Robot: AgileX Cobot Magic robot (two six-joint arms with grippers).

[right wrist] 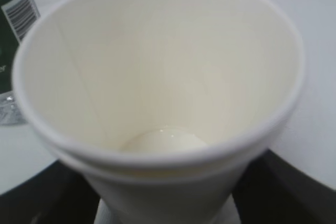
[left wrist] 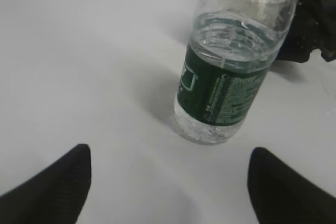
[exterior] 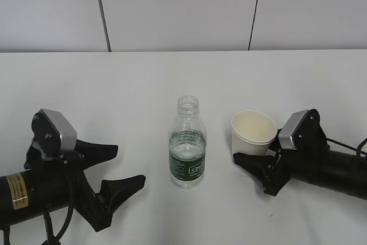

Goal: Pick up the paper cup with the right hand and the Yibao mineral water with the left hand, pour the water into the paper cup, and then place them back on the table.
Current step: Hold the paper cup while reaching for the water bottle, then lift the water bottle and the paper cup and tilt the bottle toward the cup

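The paper cup [exterior: 253,130] stands right of centre on the table [exterior: 143,84], white outside and cream inside. My right gripper [exterior: 252,151] has a black finger on each side of the cup's lower wall and is closing on it. In the right wrist view the cup [right wrist: 157,77] fills the frame, with a shiny glint at its bottom. The Yibao mineral water bottle [exterior: 187,144] stands uncapped at the centre, about half full, with a green label. My left gripper [exterior: 128,164] is open and empty, left of the bottle and apart from it. The bottle [left wrist: 231,72] sits ahead of the left gripper [left wrist: 168,182].
The white tabletop runs back to a pale panelled wall [exterior: 172,10]. The right arm's black body [exterior: 332,167] lies along the table at the right. The left arm with the yellow sticker [exterior: 20,190] lies at the front left.
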